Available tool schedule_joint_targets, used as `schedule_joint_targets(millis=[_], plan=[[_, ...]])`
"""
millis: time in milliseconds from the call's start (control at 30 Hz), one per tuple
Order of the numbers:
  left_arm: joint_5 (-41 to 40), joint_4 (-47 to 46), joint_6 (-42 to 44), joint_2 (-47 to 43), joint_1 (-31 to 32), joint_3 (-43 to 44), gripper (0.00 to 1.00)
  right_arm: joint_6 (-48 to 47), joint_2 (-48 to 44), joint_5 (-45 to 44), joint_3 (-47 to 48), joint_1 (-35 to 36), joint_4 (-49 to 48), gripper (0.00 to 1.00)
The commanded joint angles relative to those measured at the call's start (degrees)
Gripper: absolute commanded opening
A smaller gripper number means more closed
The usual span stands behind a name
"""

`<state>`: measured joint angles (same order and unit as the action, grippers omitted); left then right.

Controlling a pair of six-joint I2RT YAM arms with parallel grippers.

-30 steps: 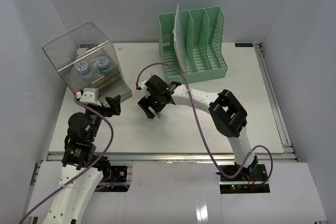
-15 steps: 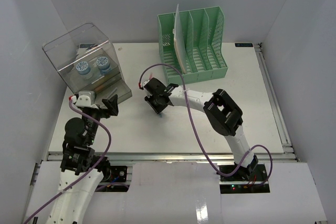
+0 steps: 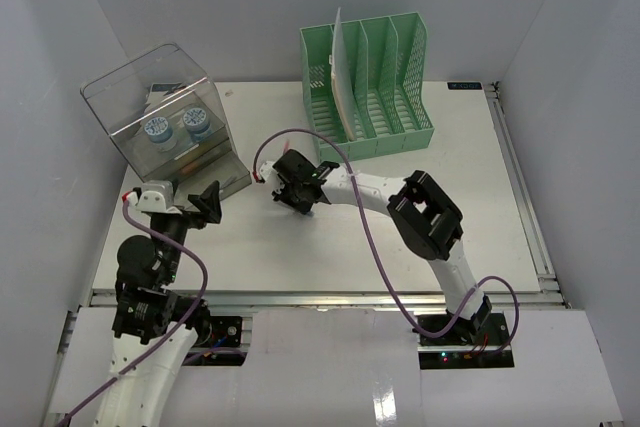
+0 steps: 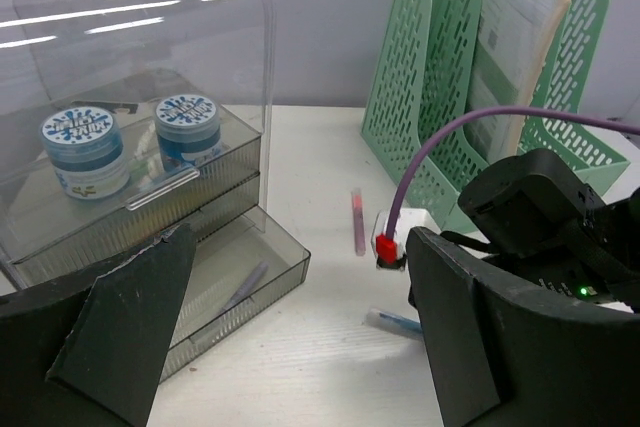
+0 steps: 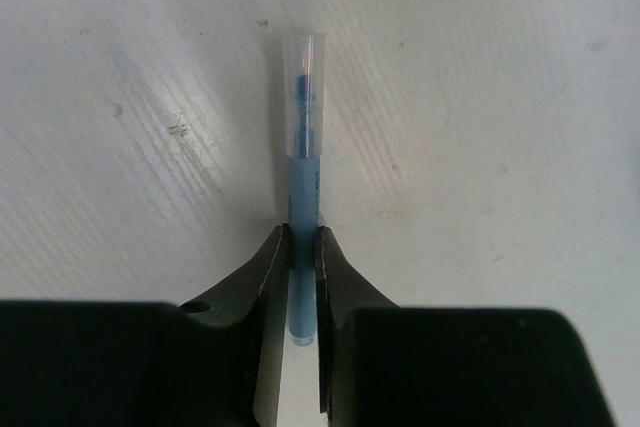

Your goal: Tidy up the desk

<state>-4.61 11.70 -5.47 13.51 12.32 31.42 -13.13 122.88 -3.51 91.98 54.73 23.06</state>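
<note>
Fingers of the right gripper are pinched tight on a slim blue plastic pen with a clear cap. The pen lies on the large flat white desk, which spreads between pale grey walls ahead of both arms. The left gripper gapes wide and holds nothing, near the lower drawer of the clear plastic box. A thin pink pen lies between that box and the green slotted file rack.
</note>
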Motion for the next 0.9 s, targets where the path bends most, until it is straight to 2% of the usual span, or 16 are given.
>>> schedule_joint_targets(millis=[0,100,200,300,367,400,467,567,700,800,867], plan=[[-2.7,-0.6,0.0,-2.4,-0.2,-0.7,0.98,-25.0,-6.3,0.2,-1.1,2.9,-7.8,0.08],[-4.8,-0.7,0.0,-4.7,-0.2,-0.8,0.98,-39.4,-5.6,-4.1,-0.1,5.9,-10.5,0.08],[-7.0,-0.5,-0.2,-7.1,-0.2,-0.9,0.98,-48.4,-1.7,-6.5,4.9,8.4,-10.2,0.08],[-8.7,-0.3,-0.2,-9.2,-0.2,-1.1,0.98,-52.5,3.9,-7.2,14.8,9.2,-6.6,0.08],[-9.4,-0.2,-0.2,-11.0,-0.2,-1.4,0.98,-55.5,7.7,-7.7,22.2,9.7,-7.8,0.08],[-9.4,-0.2,-0.2,-11.4,-0.2,-1.4,0.98,-56.5,8.1,-7.7,22.9,9.9,-8.3,0.08],[-9.7,-0.3,-0.1,-11.7,-0.2,-1.4,0.98,-58.8,10.6,-7.8,26.7,10.6,-14.1,0.08],[-9.4,-0.3,0.0,-11.0,-0.2,-1.4,0.98,-62.2,12.0,-7.8,25.1,11.2,-21.3,0.23],[-8.8,-0.1,0.1,-10.4,-0.2,-1.3,0.98,-64.7,14.9,-8.6,23.2,11.7,-34.0,0.48],[-8.4,0.0,0.1,-10.2,-0.2,-1.3,0.98,-64.9,16.5,-9.4,22.9,11.7,-38.5,0.70],[-8.2,0.0,0.1,-10.1,-0.2,-1.3,0.98,-64.2,16.3,-9.4,22.3,11.7,-39.4,0.78]])
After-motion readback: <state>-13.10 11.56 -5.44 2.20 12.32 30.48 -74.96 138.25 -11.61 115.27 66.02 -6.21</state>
